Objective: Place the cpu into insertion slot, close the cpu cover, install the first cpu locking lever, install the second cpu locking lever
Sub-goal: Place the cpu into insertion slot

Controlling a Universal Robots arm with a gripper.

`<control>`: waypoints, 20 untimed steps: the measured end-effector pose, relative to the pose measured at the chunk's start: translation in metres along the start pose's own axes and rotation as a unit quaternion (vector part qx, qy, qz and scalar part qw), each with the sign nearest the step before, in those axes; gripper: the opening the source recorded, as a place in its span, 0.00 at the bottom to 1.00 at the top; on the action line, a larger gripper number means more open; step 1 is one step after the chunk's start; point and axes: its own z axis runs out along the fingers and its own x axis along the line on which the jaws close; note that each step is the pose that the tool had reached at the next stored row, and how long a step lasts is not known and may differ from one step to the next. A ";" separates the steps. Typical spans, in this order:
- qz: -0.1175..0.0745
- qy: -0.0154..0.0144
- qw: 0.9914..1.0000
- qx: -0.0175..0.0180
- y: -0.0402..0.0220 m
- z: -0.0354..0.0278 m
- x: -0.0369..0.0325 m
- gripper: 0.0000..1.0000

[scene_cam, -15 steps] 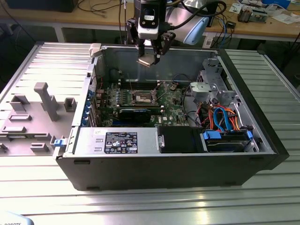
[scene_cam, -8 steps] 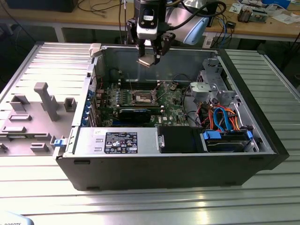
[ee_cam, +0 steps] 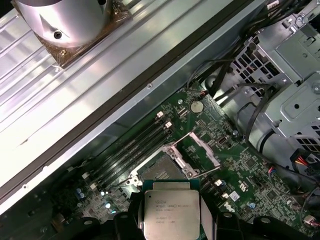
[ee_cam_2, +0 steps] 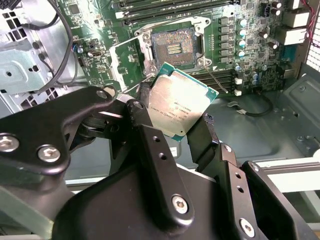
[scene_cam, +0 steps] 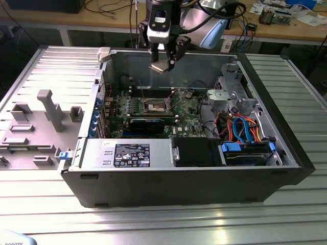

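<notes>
My gripper [scene_cam: 162, 60] hangs over the open computer case, shut on the cpu [scene_cam: 159, 66], a flat silver-grey square chip pinched by its edges and held tilted. In both wrist views the cpu [ee_cam_2: 182, 104] [ee_cam: 171, 212] sits between the black fingers [ee_cam_2: 144, 127], well above the green board. The insertion slot [ee_cam_2: 173, 47] [ee_cam: 159, 171] [scene_cam: 155, 105] lies bare below, its dark centre exposed. The cpu cover [ee_cam_2: 126, 59] [ee_cam: 198, 148] stands swung open beside the slot. A thin wire lever [ee_cam_2: 216, 80] sticks out from a corner of the slot.
The slot sits deep inside the case [scene_cam: 179, 191], between tall walls. Long memory slots [ee_cam: 127, 145] run beside it. A black card [scene_cam: 148, 124] lies in front, and a metal drive cage [scene_cam: 231, 97] with coloured cables [scene_cam: 240, 130] is on the exterior view's right. A grey fixture [scene_cam: 47, 109] stands outside on the left.
</notes>
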 end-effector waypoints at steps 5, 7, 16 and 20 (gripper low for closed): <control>0.012 -0.001 1.000 0.000 0.0000 0.0004 0.0000 0.54; 0.015 -0.001 1.000 0.000 0.0000 0.0005 0.0000 0.54; 0.034 -0.003 0.999 0.000 -0.0001 0.0011 0.0000 0.54; 0.042 -0.004 0.999 -0.001 -0.0001 0.0013 0.0000 0.54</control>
